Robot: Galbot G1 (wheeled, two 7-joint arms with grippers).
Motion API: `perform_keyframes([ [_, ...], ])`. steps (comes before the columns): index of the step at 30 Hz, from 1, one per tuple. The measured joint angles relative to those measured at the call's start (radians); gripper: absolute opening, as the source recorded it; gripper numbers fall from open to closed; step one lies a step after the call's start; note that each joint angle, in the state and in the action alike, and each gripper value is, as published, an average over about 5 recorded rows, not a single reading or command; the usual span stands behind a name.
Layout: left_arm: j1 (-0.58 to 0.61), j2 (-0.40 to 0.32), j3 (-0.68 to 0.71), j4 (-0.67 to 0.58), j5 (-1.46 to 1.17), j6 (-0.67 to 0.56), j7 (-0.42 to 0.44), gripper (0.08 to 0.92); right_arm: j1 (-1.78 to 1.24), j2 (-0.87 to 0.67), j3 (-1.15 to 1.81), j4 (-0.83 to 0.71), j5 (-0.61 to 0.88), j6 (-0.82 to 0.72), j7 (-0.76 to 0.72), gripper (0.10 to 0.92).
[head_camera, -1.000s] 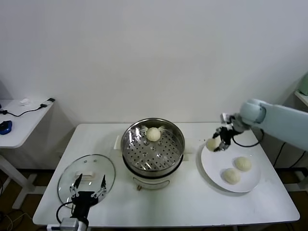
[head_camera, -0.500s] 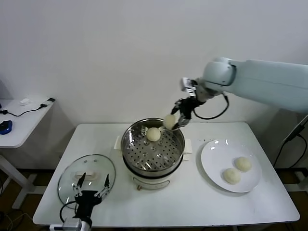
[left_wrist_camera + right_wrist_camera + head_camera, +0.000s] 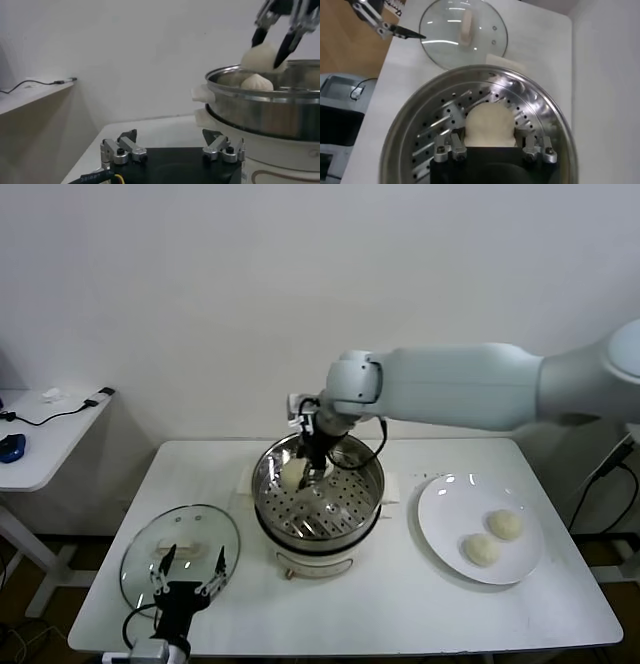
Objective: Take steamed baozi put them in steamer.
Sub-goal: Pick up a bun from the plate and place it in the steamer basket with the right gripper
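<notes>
The steamer (image 3: pixel 318 502) stands mid-table, a shiny steel pot with a perforated tray on a cream base. My right gripper (image 3: pixel 307 469) reaches in over its rim, shut on a steamed baozi (image 3: pixel 293 472). The right wrist view shows that baozi (image 3: pixel 489 125) between the fingers of the right gripper (image 3: pixel 490 144), above the tray of the steamer (image 3: pixel 420 130). From the left wrist, the held baozi (image 3: pixel 263 56) hangs just above the steamer (image 3: pixel 260 107), and another baozi (image 3: pixel 256 82) rests inside. Two baozi (image 3: pixel 505 524) (image 3: pixel 481 549) lie on the white plate (image 3: pixel 440 514). My left gripper (image 3: pixel 185 572) is parked open.
The glass lid (image 3: pixel 180 544) with a white handle lies flat at the table's front left, right behind the left gripper (image 3: pixel 169 136). A side table (image 3: pixel 40 434) with cables stands off to the left. The wall runs close behind the steamer.
My right arm carried a baozi from the plate up and leftward over the steamer. The left arm stayed put.
</notes>
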Motion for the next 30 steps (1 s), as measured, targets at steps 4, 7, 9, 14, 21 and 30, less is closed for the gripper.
perform_keyframes([
  [4,-0.002,0.001,-0.003,0.002,-0.001,0.000,0.001,0.823,-0.049,0.044,0.002,-0.056,-0.007,-0.007,0.017,0.653],
  [7,-0.005,0.001,-0.003,0.005,-0.002,0.000,0.001,0.823,-0.081,0.068,0.004,-0.087,-0.013,-0.012,0.027,0.653],
  [9,-0.007,0.001,-0.002,0.006,-0.002,0.000,0.001,0.823,-0.095,0.077,0.005,-0.101,-0.016,-0.014,0.032,0.665],
  [14,-0.008,0.001,-0.002,0.007,-0.002,0.001,0.002,0.823,-0.114,0.088,0.013,-0.117,-0.028,-0.012,0.036,0.783],
  [21,-0.010,-0.004,0.000,0.000,-0.002,0.008,0.005,0.823,-0.076,0.050,0.033,-0.106,-0.057,0.035,-0.013,0.822],
  [30,-0.019,0.003,-0.007,-0.004,-0.008,0.014,0.012,0.823,0.083,-0.177,0.015,-0.051,-0.125,0.171,-0.214,0.823],
])
